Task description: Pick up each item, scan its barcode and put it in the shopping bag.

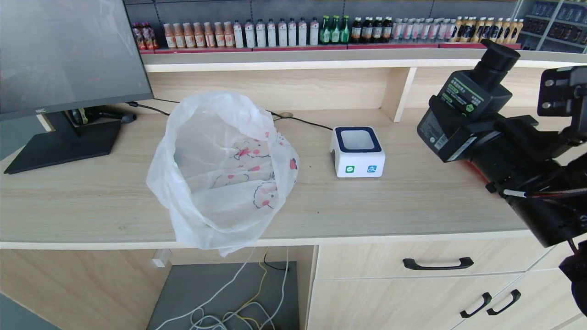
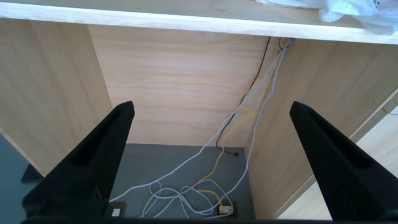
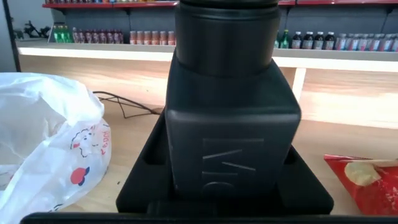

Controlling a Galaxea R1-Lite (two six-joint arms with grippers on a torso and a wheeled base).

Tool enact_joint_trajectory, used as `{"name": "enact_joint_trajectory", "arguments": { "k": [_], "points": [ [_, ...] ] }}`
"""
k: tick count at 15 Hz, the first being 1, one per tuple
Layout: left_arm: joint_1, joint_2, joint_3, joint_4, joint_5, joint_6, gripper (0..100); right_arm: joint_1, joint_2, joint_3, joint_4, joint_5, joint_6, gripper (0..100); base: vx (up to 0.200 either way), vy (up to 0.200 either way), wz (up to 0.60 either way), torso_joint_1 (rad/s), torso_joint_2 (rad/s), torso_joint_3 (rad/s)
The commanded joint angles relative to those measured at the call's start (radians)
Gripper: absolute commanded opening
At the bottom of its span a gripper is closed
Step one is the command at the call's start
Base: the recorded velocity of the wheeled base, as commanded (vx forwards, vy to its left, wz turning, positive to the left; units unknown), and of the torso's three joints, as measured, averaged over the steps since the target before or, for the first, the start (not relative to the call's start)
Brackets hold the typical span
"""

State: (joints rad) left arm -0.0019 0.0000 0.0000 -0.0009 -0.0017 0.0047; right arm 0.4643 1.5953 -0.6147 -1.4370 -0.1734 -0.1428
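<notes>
Well, open-mouthed shopping bag [image 1: 220, 174] on counter [image 1: 412, 201]

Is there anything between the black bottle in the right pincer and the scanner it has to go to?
Nothing visible does. The black bottle in the right pincer is held above the counter to the scanner's right. The shopping bag stands on the scanner's other side.

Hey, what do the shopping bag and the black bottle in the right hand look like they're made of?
The shopping bag looks like thin translucent plastic film: it crinkles, and its printed pattern shows through. The black bottle is probably matte plastic, judging by its dull, soft sheen.
</notes>
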Motion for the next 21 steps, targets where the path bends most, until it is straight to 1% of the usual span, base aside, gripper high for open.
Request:
{"name": "enact_joint_trajectory", "arguments": {
  "k": [1, 4, 5, 6, 7, 8, 9, 11, 13, 15, 18, 19, 21],
  "points": [
    [0.002, 0.000, 0.000, -0.001, 0.000, 0.000, 100, 0.002, 0.068, -0.068, 0.000, -0.001, -0.004, 0, 0.000, 0.000, 0.00, 0.000, 0.00, 0.000],
    [0.000, 0.000, 0.000, -0.001, 0.000, 0.000, 100, 0.002, 0.124, -0.154, 0.003, -0.001, -0.011, 0, 0.000, 0.000, 0.00, 0.000, 0.00, 0.000],
    [0.000, 0.000, 0.000, -0.001, 0.000, 0.000, 100, 0.002, 0.153, -0.224, 0.013, 0.003, -0.026, 0, 0.000, 0.000, 0.00, 0.000, 0.00, 0.000],
    [0.002, 0.000, 0.000, -0.001, 0.000, 0.000, 100, 0.002, 0.163, -0.250, 0.024, 0.025, -0.055, 0, 0.000, 0.000, 0.00, 0.000, 0.00, 0.000],
    [0.002, 0.000, 0.000, -0.001, 0.000, 0.000, 100, 0.007, 0.172, -0.287, 0.052, 0.100, -0.110, 0, 0.000, 0.000, 0.00, 0.000, 0.00, 0.000],
    [0.000, 0.000, 0.000, -0.001, 0.000, 0.000, 100, 0.016, 0.176, -0.298, 0.067, 0.141, -0.162, 0, 0.000, 0.000, 0.00, 0.000, 0.00, 0.000],
    [0.000, 0.000, 0.000, -0.001, 0.000, 0.000, 100, 0.016, 0.184, -0.304, 0.075, 0.150, -0.235, 0, 0.000, 0.000, 0.00, 0.000, 0.00, 0.000],
    [0.000, 0.000, 0.000, -0.001, 0.000, 0.000, 100, 0.063, 0.215, -0.315, 0.072, 0.149, -0.278, 0, 0.000, 0.000, 0.00, 0.000, 0.00, 0.000],
    [0.002, 0.000, 0.000, -0.001, 0.000, 0.000, 100, 0.063, 0.222, -0.316, 0.070, 0.163, -0.353, 0, 0.000, 0.000, 0.00, 0.000, 0.00, 0.000],
    [0.002, 0.000, 0.000, -0.001, 0.000, 0.000, 100, 0.062, 0.227, -0.313, 0.070, 0.239, -0.463, 0, 0.000, 0.000, 0.00, 0.000, 0.00, 0.000],
    [0.002, 0.000, 0.000, -0.001, 0.000, 0.000, 100, 0.054, 0.247, -0.315, 0.070, 0.302, -0.531, 0, 0.000, 0.000, 0.00, 0.000, 0.00, 0.000],
    [0.002, 0.000, 0.000, -0.001, 0.000, 0.000, 100, 0.051, 0.253, -0.315, 0.070, 0.311, -0.532, 0, 0.000, 0.000, 0.00, 0.000, 0.00, 0.000],
    [0.002, 0.000, 0.000, -0.001, 0.000, 0.000, 100, 0.005, 0.265, -0.335, 0.086, 0.376, -0.563, 0, 0.000, 0.000, 0.00, 0.000, 0.00, 0.000]
  ]
}}
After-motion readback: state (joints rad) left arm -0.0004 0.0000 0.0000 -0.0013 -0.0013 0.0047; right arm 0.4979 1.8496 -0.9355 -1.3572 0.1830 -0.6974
